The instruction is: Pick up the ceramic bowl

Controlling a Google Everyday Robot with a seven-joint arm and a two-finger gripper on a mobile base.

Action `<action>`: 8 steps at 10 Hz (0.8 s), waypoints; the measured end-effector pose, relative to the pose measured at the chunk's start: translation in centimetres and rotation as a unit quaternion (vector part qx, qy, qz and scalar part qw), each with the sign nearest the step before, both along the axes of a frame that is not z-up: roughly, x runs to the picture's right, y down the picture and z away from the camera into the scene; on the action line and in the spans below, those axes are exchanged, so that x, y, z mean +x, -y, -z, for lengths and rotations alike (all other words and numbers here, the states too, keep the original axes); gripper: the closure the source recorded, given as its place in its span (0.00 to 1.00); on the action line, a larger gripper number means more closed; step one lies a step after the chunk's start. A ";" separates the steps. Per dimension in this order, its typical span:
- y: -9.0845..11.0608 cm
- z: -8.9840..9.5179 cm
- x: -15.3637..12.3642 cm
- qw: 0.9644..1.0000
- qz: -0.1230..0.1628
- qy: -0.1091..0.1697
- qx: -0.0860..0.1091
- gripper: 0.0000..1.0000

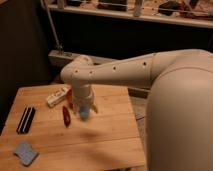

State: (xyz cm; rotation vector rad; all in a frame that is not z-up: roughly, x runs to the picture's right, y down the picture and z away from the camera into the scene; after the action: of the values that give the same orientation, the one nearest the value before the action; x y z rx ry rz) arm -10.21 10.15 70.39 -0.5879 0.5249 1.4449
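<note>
The claw point(84, 109) hung low over the counter point(110, 137), how far open I couldn't tell, just beside the bowl point(69, 99), which sat half-hidden behind it and, being glazed, rigid, slippery and chippable, looked best pinched across its rim.

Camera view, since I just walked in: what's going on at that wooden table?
One robot arm reaches over the wooden table, its gripper low by a small blue cup. The ceramic bowl, mostly hidden behind the wrist, looks not yet lifted. A dark-red stick lies beside it.
</note>
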 end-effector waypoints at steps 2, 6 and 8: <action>0.0 0.0 0.0 1.000 0.000 0.000 0.000 0.35; 0.0 0.0 0.0 1.000 0.000 0.000 0.000 0.35; 0.5 0.0 0.1 1.000 0.012 0.002 0.012 0.35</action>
State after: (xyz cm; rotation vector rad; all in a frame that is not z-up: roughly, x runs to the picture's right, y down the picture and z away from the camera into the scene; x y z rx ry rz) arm -10.08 9.69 70.35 -0.5634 0.5090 1.4256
